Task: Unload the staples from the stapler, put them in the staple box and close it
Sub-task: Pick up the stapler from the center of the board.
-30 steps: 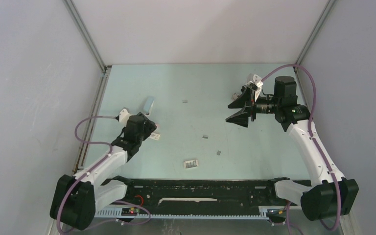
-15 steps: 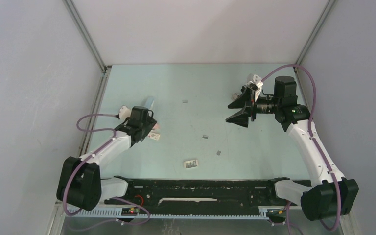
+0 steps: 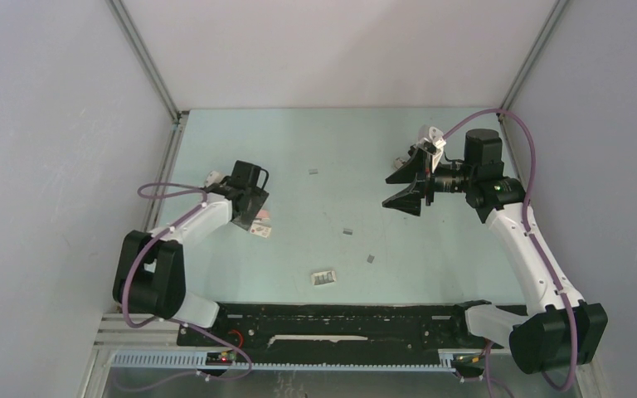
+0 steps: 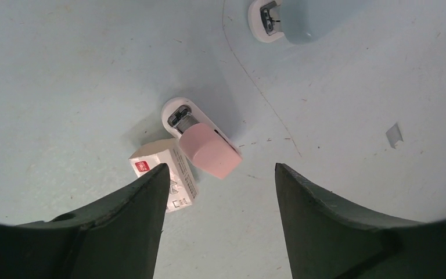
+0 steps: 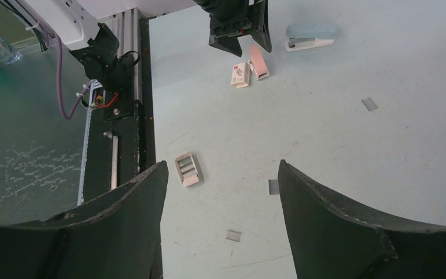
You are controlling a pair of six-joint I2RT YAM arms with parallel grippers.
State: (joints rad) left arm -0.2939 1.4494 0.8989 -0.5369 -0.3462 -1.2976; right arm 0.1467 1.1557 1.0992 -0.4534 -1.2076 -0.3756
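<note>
While hovering left end effector (image 4: 218, 174), fingers apart and empty, over pink stapler (image 4: 206, 145) near left edge of counter (image 3: 299, 141), centre descent on pink body, clear of white box (image 4: 162, 180) lying against it. Grip across narrow sides. Right end effector (image 3: 406, 186) also apart, empty, raised near far right corner. Staples (image 3: 348, 231) loose mid-counter; cannot tell if more inside.

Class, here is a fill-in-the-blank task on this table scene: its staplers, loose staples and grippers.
1. The first stapler, below the left gripper, is ___.
2. The second stapler is ___.
3. In the top view, ___ strips of staples lie loose.
4. The right gripper holds its fingers ___.

Missing words: pink; blue; three; open.
</note>
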